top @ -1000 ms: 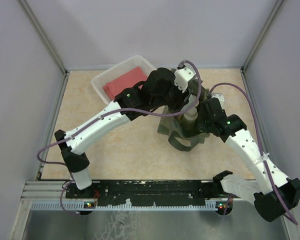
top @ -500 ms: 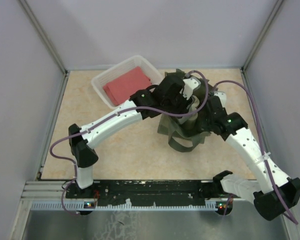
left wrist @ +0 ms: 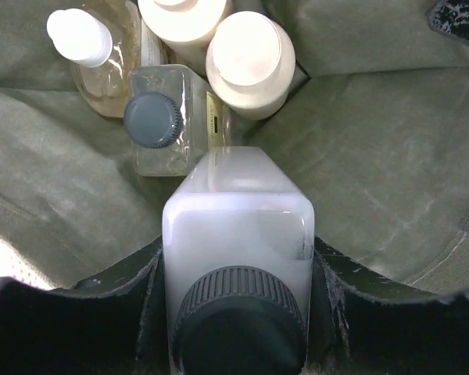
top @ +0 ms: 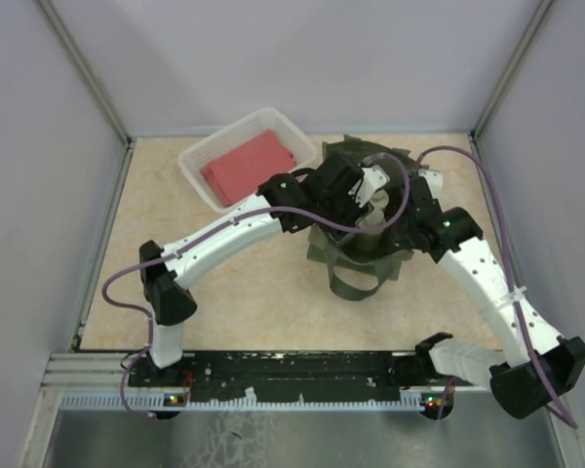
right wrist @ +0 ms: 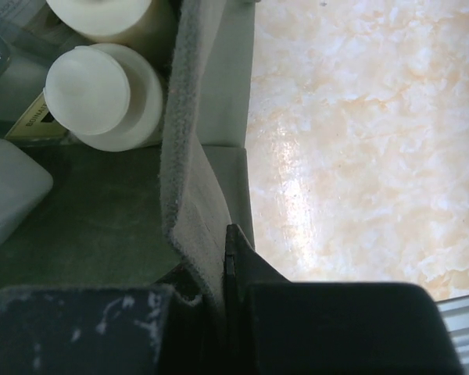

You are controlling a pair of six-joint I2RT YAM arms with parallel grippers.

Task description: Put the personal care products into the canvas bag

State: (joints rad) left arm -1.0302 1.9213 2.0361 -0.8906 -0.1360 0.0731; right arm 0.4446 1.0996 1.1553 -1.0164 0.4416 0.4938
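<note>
The olive canvas bag [top: 363, 261] stands open at mid-table. My left gripper [top: 372, 191] reaches into its mouth, shut on a grey rectangular bottle with a dark cap [left wrist: 236, 226], held well above the bag's floor [left wrist: 375, 172]. Inside the bag stand the other grey bottle [left wrist: 160, 125], the amber bottle with a white cap [left wrist: 102, 58] and two cream bottles [left wrist: 250, 58] [left wrist: 184, 19]. My right gripper [top: 414, 210] is shut on the bag's right rim [right wrist: 194, 172] and holds it up. A cream bottle [right wrist: 102, 98] shows in the right wrist view too.
A white plastic basket [top: 197, 156] with a red cloth [top: 249, 166] stands at the back left, close behind my left arm. Grey walls enclose the table on three sides. Bare table [right wrist: 359, 133] lies right of the bag.
My left gripper has moved down and forward from above the bag's back edge into its mouth, carrying the grey bottle. My right gripper shifted slightly back, still holding the rim.
</note>
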